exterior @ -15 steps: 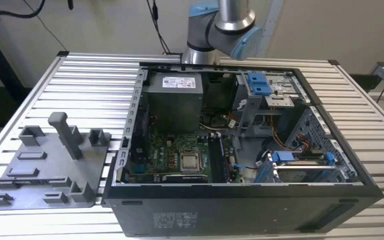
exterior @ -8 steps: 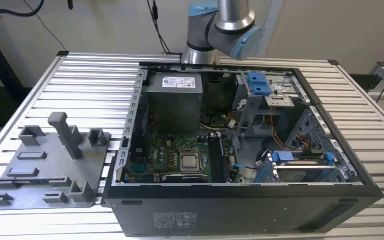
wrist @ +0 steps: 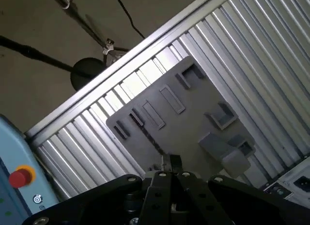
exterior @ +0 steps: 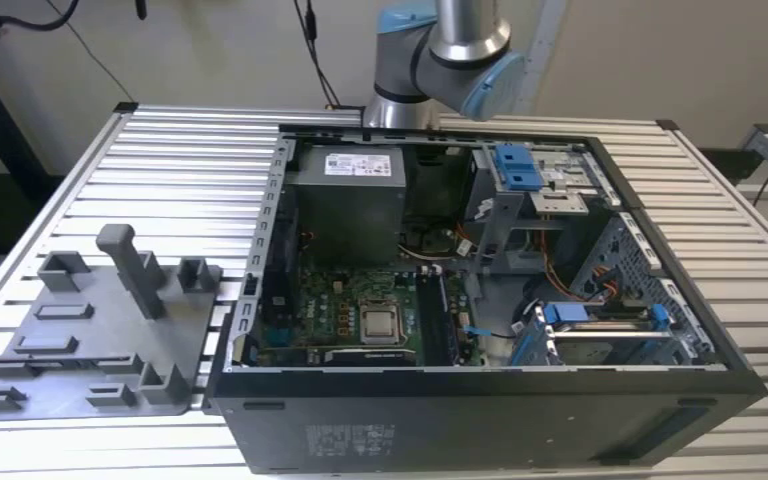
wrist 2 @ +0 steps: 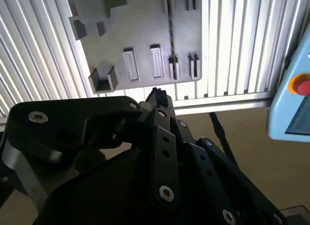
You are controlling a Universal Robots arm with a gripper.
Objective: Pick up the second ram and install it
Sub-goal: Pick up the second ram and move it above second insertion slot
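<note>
Closest to the exterior view's camera is the black outer wall of the open computer case (exterior: 491, 420), which lies on its side on the ribbed metal worktop (exterior: 184, 150). At eight o'clock in that view, just beside the case, sits a grey plate (exterior: 37, 370) with blocks, slots and one tall upright peg (exterior: 128, 265). Inside the case, a grey power supply (exterior: 347, 195) stands at twelve o'clock of the processor (exterior: 381, 323). Blue brackets (exterior: 520, 167) show at two o'clock of the processor. The arm (exterior: 444, 45) rises behind the case at twelve o'clock.

In both wrist views the claw (wrist 2: 156, 95) (wrist: 169, 162) hangs above the worktop near the grey plate, pressed together at its tip. The memory stick (wrist 2: 170, 36) (wrist: 151, 140) shows as a thin dark strip standing on edge in a slot of the plate. It is apart from the claw, and the claw's tip points toward one end of it. Beyond the worktop's edge, over the floor, a pale blue box (wrist 2: 290, 113) (wrist: 9, 152) carries a red button (wrist 2: 301, 84) (wrist: 20, 177).
</note>
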